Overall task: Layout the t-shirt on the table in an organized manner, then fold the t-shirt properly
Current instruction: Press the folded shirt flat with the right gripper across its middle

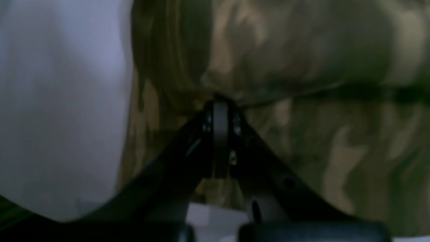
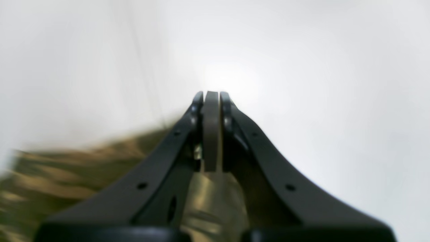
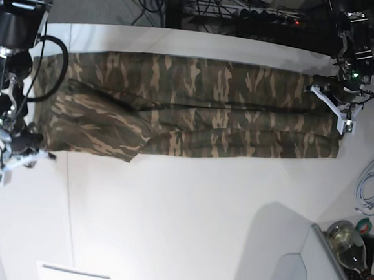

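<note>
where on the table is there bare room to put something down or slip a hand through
The widest free patch is the white table on the near side of the t-shirt, between its lower edge and the table's front. A narrow bare strip runs along the far edge. The shirt's two ends are crowded by the left gripper and right gripper.

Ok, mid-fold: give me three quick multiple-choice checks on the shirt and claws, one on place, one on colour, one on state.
1. Where is the t-shirt?
A. stretched across the table's far half
B. bunched at the near edge
C. hanging off the table

2. What is its pattern?
A. plain white
B. green-brown camouflage
C. blue stripes

3. How do the left claw and right claw stand?
A. both wide open
B. only the left shut
C. both shut on t-shirt cloth

Answers:
1 A, base view shows it spread long between the arms.
2 B, visible in every view.
3 C, wrist views show pads together with fabric in them.
</note>
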Controlling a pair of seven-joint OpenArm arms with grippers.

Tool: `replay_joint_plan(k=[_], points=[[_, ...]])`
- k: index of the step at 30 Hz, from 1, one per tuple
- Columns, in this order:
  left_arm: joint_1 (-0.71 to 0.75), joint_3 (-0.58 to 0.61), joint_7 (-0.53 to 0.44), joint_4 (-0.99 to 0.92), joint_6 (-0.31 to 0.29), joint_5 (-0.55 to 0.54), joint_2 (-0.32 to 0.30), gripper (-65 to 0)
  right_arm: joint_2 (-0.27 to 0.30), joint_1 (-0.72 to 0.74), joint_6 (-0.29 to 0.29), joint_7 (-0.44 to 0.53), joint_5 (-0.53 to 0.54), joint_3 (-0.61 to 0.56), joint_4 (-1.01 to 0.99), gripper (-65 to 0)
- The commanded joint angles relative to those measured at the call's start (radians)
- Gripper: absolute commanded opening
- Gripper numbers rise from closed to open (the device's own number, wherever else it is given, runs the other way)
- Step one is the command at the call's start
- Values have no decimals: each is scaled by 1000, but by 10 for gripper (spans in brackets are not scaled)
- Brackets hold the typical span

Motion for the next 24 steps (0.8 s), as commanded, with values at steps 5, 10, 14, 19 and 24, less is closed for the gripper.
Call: replay_joint_plan(k=[5, 10, 14, 19, 24], points=[[14, -6, 57, 129, 5, -9, -27, -650, -52, -21, 64, -132, 7, -1, 153, -642], [80, -47, 105, 258, 5, -12, -52, -650, -101, -96, 116, -215, 2, -108, 240, -644], [116, -115, 103, 298, -6, -15, -50, -650, -105, -129, 114, -192, 2, -211, 239, -644], [117, -270, 108, 292, -118, -103, -61, -650, -109, -137, 113, -187, 2, -270, 176, -644], [119, -314, 108, 292, -152, -106, -76, -650, -121, -177, 113, -187, 2, -282, 153, -644]])
